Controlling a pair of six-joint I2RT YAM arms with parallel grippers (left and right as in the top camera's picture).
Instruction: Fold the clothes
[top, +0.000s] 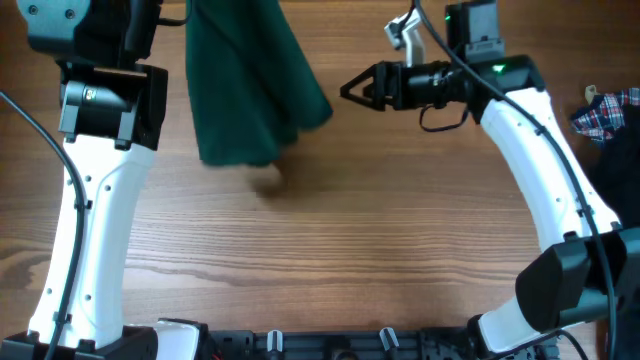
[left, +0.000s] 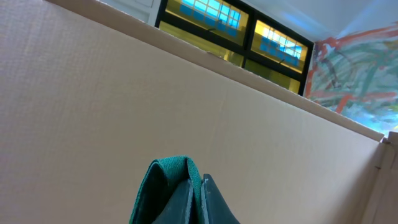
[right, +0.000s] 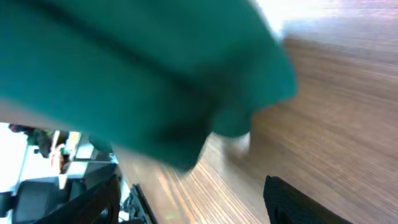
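Overhead, cloth: you see the plain dark green soft garment (top: 250, 80) hanging down at the far side of the brown wooden table (top: 330, 260), with its bottom edge low over the wood.
Overhead, feel: it looks light and floppy, so I think it will sag and swing. Pinch a low corner or edge, not the thick middle.
Overhead, right tool: the right gripper (top: 347, 90) points at the cloth from close beside it. Its jaws are apart and nothing is in them.
Left wrist, cloth: a bunched bit of the garment (left: 177, 190) pokes up at the bottom, in front of a tan cardboard wall (left: 124, 93).
Left wrist, tool: the left gripper is squeezed tight on that bunch. Its dark fingers show beside the cloth.
Right wrist, cloth: the garment (right: 137, 68) is a green blur just ahead, above the table.
Right wrist, tool: the two dark fingers (right: 93, 202) stand wide and touch nothing.
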